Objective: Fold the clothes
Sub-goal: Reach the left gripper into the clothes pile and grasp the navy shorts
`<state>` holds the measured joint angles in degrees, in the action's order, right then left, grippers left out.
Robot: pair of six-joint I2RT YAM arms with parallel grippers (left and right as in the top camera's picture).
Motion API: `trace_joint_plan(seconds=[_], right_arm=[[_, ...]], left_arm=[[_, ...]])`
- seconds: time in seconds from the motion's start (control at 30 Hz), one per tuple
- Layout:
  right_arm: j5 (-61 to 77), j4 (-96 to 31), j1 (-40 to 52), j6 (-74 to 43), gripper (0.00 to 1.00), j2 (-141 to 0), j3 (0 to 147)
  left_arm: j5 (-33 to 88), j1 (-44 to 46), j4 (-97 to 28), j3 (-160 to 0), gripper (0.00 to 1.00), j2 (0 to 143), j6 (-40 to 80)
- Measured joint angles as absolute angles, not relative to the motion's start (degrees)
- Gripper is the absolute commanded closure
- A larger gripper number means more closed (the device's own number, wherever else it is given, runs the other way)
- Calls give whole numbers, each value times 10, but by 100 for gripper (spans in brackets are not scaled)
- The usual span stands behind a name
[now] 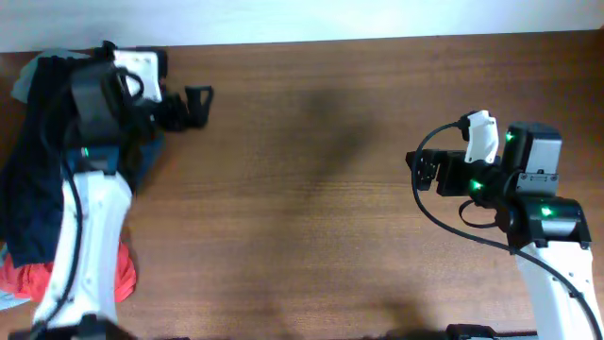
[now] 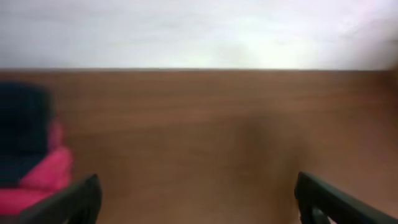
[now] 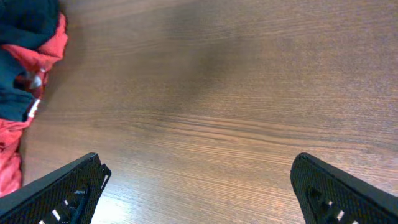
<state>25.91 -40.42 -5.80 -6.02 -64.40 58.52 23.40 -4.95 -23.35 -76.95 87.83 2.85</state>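
Brown wood-grain worktop [image 1: 321, 189], horizontal grain, filling nearly whole overhead view. Plain white wall [image 1: 377, 17] beyond far edge. Soft darker shadow patch [image 1: 340, 109] toward far middle of worktop. Pale glare near near edge, right wrist view.

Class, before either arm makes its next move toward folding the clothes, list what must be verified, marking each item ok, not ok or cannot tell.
1. Left claw open and empty: ok.
2. Right claw open and empty: ok.
3. Navy garment spread flat for folding: not ok, it is bunched in a pile.
4. Navy garment separate from other clothes: not ok, the red shirt lies against it.
5. Bare table in the middle for spreading: ok.
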Motion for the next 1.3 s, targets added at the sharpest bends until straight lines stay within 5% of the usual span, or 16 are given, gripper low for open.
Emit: trace_joint_plan(seconds=[0.2, 0.5, 1.3], right_arm=[[260, -428, -58, -57, 2, -656, 587], [266, -450, -27, -28, 2, -690, 589], [266, -433, 9, -25, 2, -707, 590]], left_arm=[[62, -50, -285, -856, 7, 955, 30], [-142, -79, -128, -867, 6, 996, 15], [-206, -140, -110, -1067, 7, 1265, -48]])
